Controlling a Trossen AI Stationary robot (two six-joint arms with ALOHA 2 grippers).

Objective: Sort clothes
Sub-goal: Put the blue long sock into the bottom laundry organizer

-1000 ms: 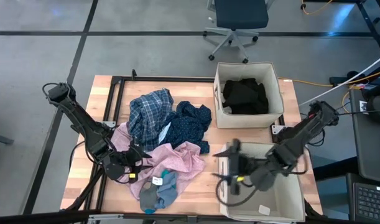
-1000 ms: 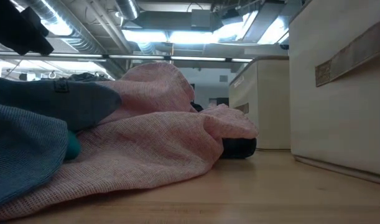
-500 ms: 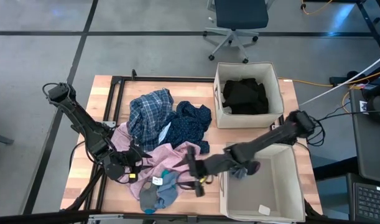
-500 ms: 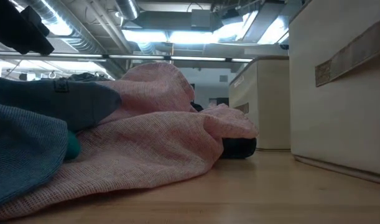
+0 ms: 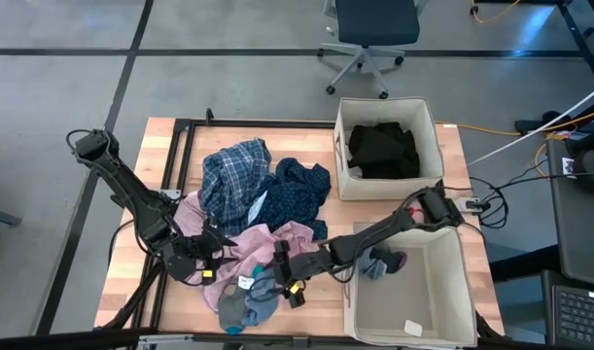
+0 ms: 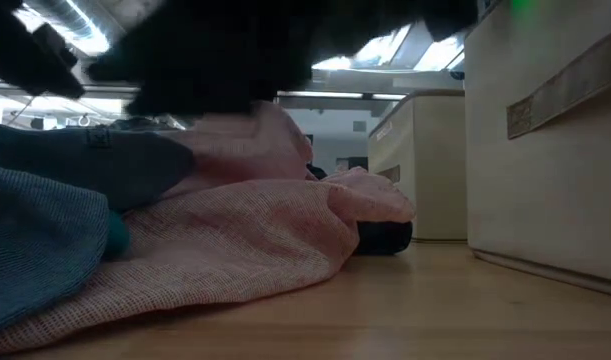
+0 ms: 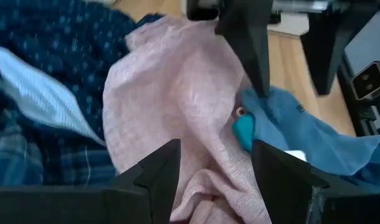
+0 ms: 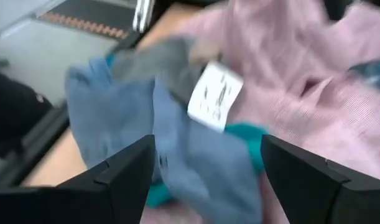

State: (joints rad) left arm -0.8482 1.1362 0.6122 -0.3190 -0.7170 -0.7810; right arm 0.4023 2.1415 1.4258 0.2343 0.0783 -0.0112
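- Sorting under way: right gripper [image 5: 282, 275], fingers apart and holding nothing, reaches over the grey-teal garment [image 5: 248, 299] at the pile's 6 o'clock edge on the table [image 5: 316, 311].
- Left gripper [image 5: 201, 261], fingers also apart, waits at the pile's 9 o'clock, over the pale pink garment [image 5: 277, 248].
- Blue plaid [image 5: 228, 175] and navy dotted [image 5: 297, 190] clothes lie toward 12 o'clock; black clothes [image 5: 382, 148] fill the far bin [image 5: 343, 146].
- Next move likely calls for lowering onto the grey-teal fabric, pinching it alone, and carrying it to the near bin [image 5: 450, 311].

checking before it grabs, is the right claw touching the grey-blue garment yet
Not yet. The high view puts the open right claw at the grey-blue garment; the right wrist view shows it between the fingers, but the claw is still above the cloth.
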